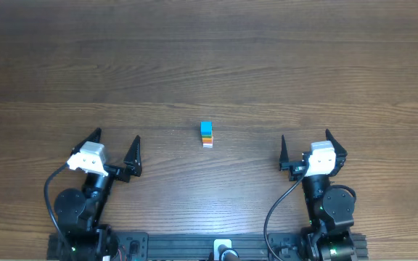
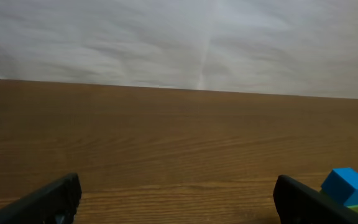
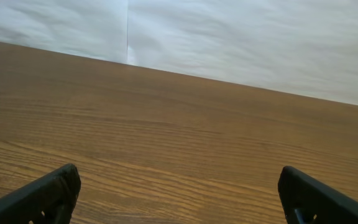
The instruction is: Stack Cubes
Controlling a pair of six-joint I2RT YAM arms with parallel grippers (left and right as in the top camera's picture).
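Observation:
A small stack of cubes [image 1: 207, 135] stands at the middle of the wooden table [image 1: 209, 65], with a blue cube [image 1: 206, 127] on top, then green, then orange, then a pale one with a red edge at the bottom. In the left wrist view the blue cube [image 2: 347, 185] rests on a green sliver, partly behind one finger. My left gripper [image 1: 116, 144] sits open near its base, well left of the stack. My right gripper [image 1: 305, 143] is open near its base, well right of the stack. Neither holds anything.
Bare wooden tabletop stretches around the stack and far beyond it to a white wall [image 3: 229, 37]. The arm bases and a black rail [image 1: 209, 246] run along the near edge.

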